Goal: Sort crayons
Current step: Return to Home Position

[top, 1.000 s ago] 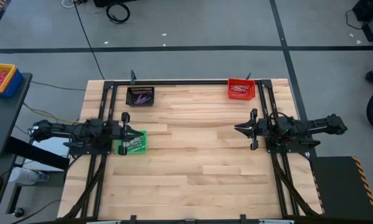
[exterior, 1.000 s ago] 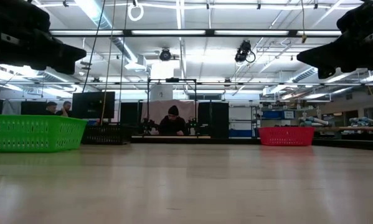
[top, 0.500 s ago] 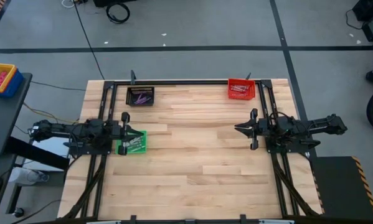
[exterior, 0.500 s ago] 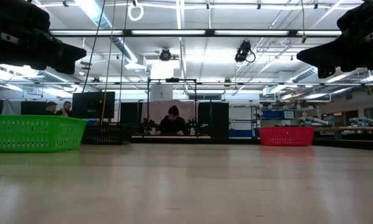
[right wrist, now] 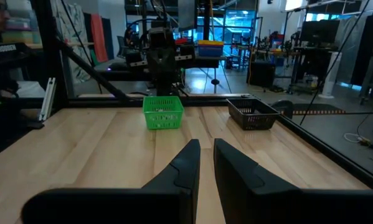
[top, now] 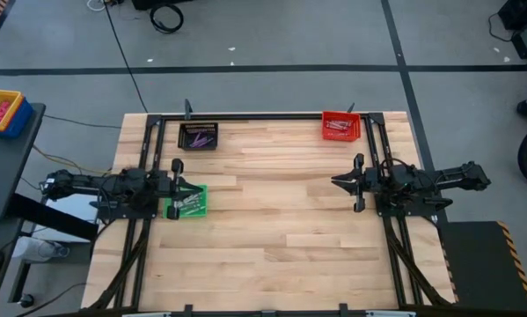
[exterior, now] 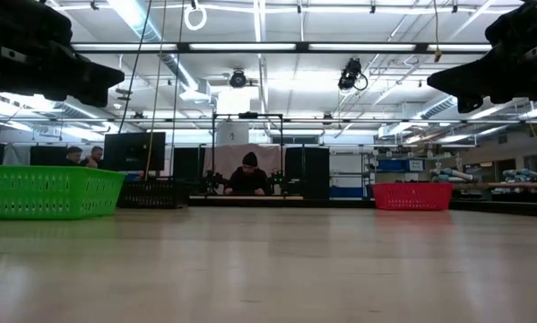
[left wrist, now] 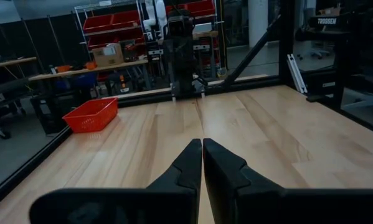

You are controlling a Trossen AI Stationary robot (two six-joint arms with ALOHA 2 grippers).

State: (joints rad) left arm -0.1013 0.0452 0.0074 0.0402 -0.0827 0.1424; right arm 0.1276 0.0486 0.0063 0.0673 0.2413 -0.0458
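Observation:
Three small bins stand on the wooden table. A green bin (top: 186, 201) at the left holds pale crayons (top: 190, 205). A black bin (top: 198, 136) at the far left holds purple crayons (top: 201, 139). A red bin (top: 340, 126) at the far right holds pale and pinkish crayons (top: 338, 125). My left gripper (top: 186, 185) hovers by the green bin's far edge, shut and empty (left wrist: 202, 149). My right gripper (top: 334, 183) hovers over bare table at the right, empty, with a narrow gap between its fingertips (right wrist: 206, 149).
A black metal frame (top: 263, 116) runs along the table's far edge and down both sides. Bare wood lies between the two arms (top: 263, 202). People sit at benches in the room beyond the table (exterior: 250, 175).

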